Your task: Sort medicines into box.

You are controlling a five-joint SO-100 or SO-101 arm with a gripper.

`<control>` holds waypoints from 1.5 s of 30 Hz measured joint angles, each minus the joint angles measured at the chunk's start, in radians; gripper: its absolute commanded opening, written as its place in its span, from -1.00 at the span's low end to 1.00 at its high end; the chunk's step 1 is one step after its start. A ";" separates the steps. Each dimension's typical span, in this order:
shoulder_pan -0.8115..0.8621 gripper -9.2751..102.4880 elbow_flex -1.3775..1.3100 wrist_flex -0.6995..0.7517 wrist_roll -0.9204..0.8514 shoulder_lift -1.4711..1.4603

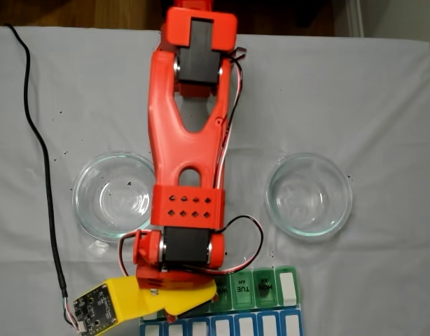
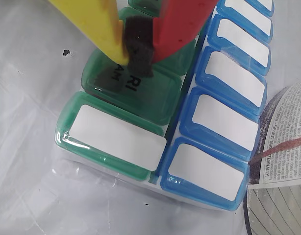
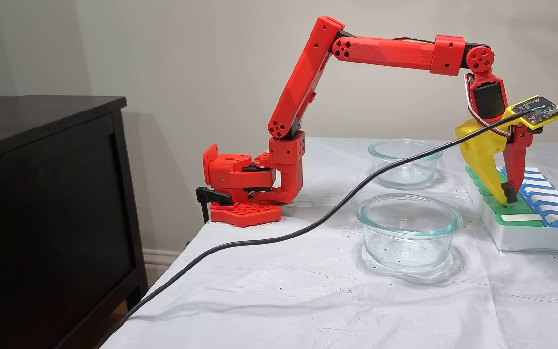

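Apparently the pincer (image 2: 137,46), jaws nearly together with dark padding between, presses a green lid (image 2: 136,90) of the box (image 3: 526,232), perhaps closing it.

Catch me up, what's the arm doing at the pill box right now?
The red arm reaches out over the pill organiser, its gripper pointing down at the green row. The tips are pinched together right at the lid of a green compartment marked FRI. Lids on the visible compartments look closed. Both glass dishes look empty. I can't tell whether a pill is between the tips.
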 measured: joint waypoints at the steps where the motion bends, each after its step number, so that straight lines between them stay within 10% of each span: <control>1: 0.000 -0.84 0.000 0.000 0.000 0.000; 27: 0.035 -0.84 0.075 -0.021 -0.021 0.049; 45: -0.143 -0.84 0.782 -0.339 -0.057 0.784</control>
